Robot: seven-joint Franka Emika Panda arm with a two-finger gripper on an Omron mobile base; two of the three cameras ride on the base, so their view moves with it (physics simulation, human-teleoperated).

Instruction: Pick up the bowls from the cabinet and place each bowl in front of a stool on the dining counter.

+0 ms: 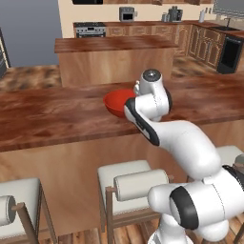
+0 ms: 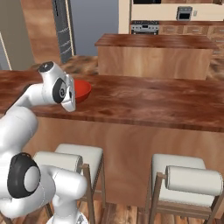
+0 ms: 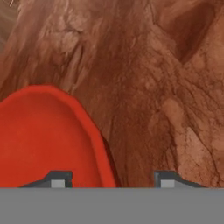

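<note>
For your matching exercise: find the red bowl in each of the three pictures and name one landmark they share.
Left base view: red bowl centre, behind the arm.
Right base view: left of centre, beside the wrist.
Hand view: lower left, rim between the fingers.
Shared landmark: dining counter.

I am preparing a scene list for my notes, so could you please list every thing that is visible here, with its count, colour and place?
red bowl: one, glossy red, on the dining counter, right by the gripper.
dining counter: one, dark reddish-brown wood top over a lighter wood front, across the middle.
stools: pale grey-white seats with roll backrests, in front of the counter; two appear in the right base view.
island: one, brown wood, behind the dining counter.
stove: one, steel and black, at the back wall.
microwave: one, grey, on the back counter.
gripper: one, dark tips spread apart astride the bowl's rim.
</note>
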